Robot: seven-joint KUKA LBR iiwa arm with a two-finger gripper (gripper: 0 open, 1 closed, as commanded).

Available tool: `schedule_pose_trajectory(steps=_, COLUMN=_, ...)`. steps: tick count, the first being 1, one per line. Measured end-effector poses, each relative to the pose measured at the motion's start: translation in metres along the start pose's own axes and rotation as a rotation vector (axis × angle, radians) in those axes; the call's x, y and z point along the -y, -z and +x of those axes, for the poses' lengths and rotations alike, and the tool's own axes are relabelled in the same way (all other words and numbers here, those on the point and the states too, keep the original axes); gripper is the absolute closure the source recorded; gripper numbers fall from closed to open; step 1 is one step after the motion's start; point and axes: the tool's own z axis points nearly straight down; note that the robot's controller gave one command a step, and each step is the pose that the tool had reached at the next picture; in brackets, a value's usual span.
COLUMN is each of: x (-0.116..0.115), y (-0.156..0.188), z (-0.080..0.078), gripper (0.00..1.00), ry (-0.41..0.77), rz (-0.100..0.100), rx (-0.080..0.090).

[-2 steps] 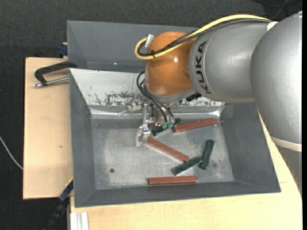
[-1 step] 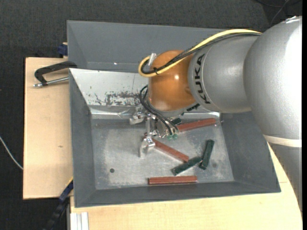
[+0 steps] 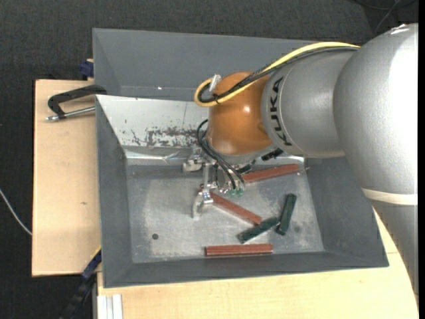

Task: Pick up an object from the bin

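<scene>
The arm [image 3: 319, 105] reaches in from the right, its orange cover [image 3: 239, 121] low over the back half of the grey bin [image 3: 113, 198]. The hand [image 3: 203, 201] hangs near the middle of the bin floor. Whether the hand is released or clenched cannot be told — wrist hardware and cables crowd it. Just right of the hand begins a slanted red-brown strip [image 3: 238, 211], running down and right across the floor. Its upper left end lies at the hand, though whether they touch is unclear. A second red-brown strip [image 3: 273, 173] lies partly under the arm toward the back right, and a third red-brown strip [image 3: 239, 249] lies flat along the front wall. At the right of the floor lies a dark green bar [image 3: 287, 213], and a shorter dark green piece [image 3: 257, 232] slants at its lower end — near the slanted strip's far end.
</scene>
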Motion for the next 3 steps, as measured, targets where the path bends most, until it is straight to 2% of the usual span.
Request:
schedule_pose_trajectory(steps=1, x=0.011, y=0.005, z=0.003, gripper=0.00, ry=0.103, rz=0.002, rx=-0.003)
schedule_pose_trajectory(steps=2, x=0.058, y=0.004, z=-0.008, gripper=1.00, ry=0.146, rz=0.002, rx=-0.005)
schedule_pose_trajectory(steps=3, x=0.058, y=0.004, z=-0.008, gripper=1.00, ry=0.145, rz=0.002, rx=-0.005)
